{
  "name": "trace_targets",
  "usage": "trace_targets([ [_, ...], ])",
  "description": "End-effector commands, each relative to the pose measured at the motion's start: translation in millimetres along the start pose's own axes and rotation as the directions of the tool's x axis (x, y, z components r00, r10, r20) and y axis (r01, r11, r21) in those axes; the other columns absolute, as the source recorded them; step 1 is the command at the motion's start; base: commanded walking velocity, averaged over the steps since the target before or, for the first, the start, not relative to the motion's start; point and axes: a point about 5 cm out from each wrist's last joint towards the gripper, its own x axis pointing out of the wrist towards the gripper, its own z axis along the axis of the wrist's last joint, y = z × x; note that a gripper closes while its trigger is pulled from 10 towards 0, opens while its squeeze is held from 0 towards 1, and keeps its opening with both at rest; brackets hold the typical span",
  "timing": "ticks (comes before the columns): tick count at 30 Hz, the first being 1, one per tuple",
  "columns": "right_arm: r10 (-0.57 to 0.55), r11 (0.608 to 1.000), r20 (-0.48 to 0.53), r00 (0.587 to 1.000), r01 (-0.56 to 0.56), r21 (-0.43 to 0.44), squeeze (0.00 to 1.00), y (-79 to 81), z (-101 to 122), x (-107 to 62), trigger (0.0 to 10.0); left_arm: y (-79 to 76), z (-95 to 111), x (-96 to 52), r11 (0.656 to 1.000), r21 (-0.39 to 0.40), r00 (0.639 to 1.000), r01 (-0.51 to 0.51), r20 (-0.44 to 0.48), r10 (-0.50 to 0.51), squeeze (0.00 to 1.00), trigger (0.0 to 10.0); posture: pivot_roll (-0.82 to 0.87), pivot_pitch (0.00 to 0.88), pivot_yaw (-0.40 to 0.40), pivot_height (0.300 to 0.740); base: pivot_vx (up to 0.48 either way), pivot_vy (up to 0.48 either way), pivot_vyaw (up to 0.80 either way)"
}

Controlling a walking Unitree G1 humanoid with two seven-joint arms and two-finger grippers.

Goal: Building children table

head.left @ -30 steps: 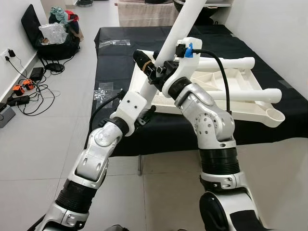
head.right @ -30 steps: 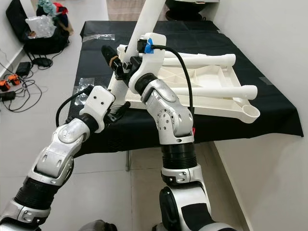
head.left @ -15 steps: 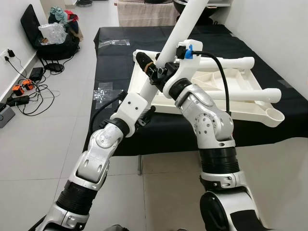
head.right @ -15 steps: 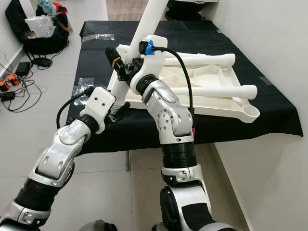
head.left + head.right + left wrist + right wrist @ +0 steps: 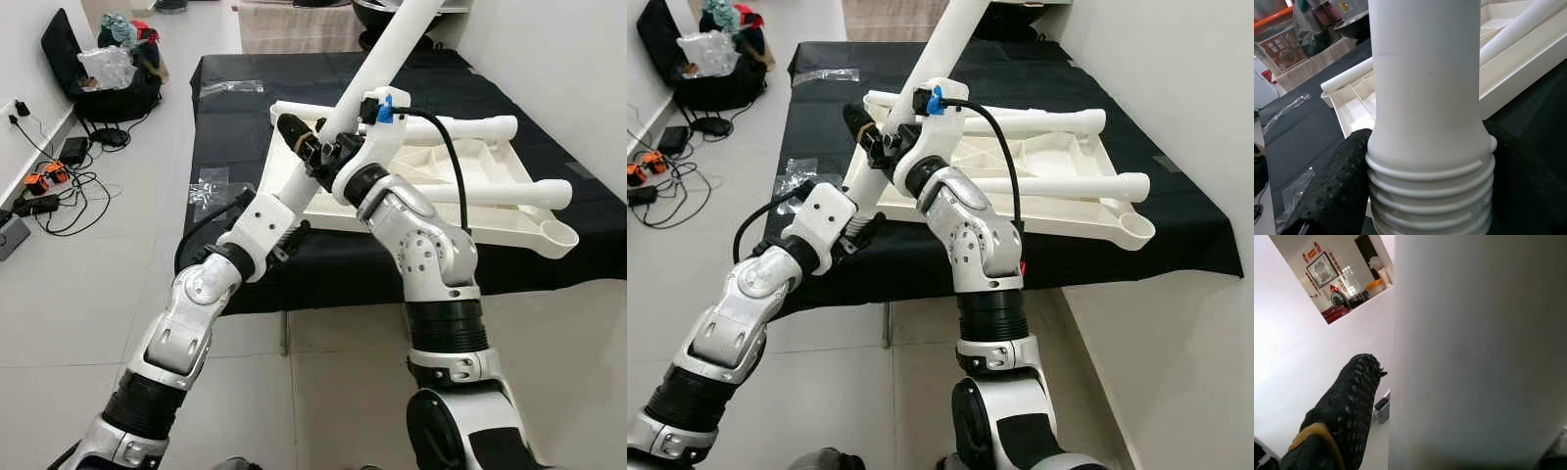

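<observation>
A long white table leg [image 5: 377, 64] slants up and away, held by both grippers. My right gripper [image 5: 315, 147] is shut on its middle; one black finger [image 5: 1347, 406] with an orange band lies beside the tube. My left gripper [image 5: 290, 217] is shut on the lower, threaded end [image 5: 1430, 196], with black fingers [image 5: 1334, 191] on either side of it. Behind them the white tabletop [image 5: 549, 240] lies upside down on a table under a black cloth [image 5: 235, 108]. Two more white legs [image 5: 470, 127] [image 5: 509, 193] stretch across it.
Clear plastic bags lie on the black cloth [image 5: 232, 86] [image 5: 206, 186]. On the floor to the left are cables and a power strip [image 5: 44, 186] and a black bag with clutter [image 5: 113, 78]. A white wall [image 5: 568, 59] runs close along the right.
The leg's upper end has swung to the right, so it leans further over the tabletop. My left forearm has barely moved; both grippers kept their hold.
</observation>
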Motion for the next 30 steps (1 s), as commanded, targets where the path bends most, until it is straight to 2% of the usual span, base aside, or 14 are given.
trace_targets([
  [1, 0.023, 1.0, -0.01, 1.0, -0.023, 0.006, 0.0, 3.7, -1.7, -0.1, 10.0, -8.2, 2.7, 0.5, 0.999, 0.017, 0.999, 0.042, 0.025, -0.042, 0.0, 10.0, -0.01, 0.041, -0.037, 0.74, 0.0, 0.0, 0.0],
  [9, 0.01, 1.0, 0.019, 1.0, -0.01, 0.012, 0.0, 0.7, 5.5, -1.5, 10.0, -8.0, 8.5, 5.0, 0.999, 0.02, 0.999, 0.029, 0.045, -0.03, 0.0, 10.0, -0.01, 0.036, -0.036, 0.74, 0.0, 0.0, 0.0],
  [18, -0.035, 0.999, 0.044, 0.998, 0.034, 0.025, 0.0, -4.5, 9.3, -2.2, 10.0, -17.0, 11.4, 9.3, 0.999, 0.012, 0.997, 0.046, 0.062, -0.047, 0.0, 10.0, -0.01, 0.025, -0.036, 0.74, 0.0, 0.0, 0.0],
  [19, -0.039, 0.999, 0.046, 0.998, 0.037, 0.028, 0.0, -4.8, 9.3, -2.2, 0.0, -17.5, 11.2, 9.1, 0.999, 0.011, 0.997, 0.049, 0.062, -0.049, 0.0, 10.0, -0.01, 0.025, -0.036, 0.74, 0.0, 0.0, 0.0],
  [30, -0.03, 0.999, 0.054, 0.998, 0.027, 0.045, 0.0, -3.2, 9.6, -1.2, 0.0, -16.5, 10.5, 9.3, 0.999, 0.009, 0.997, 0.042, 0.062, -0.042, 0.0, 10.0, -0.01, 0.012, -0.03, 0.74, 0.0, 0.0, 0.0],
])
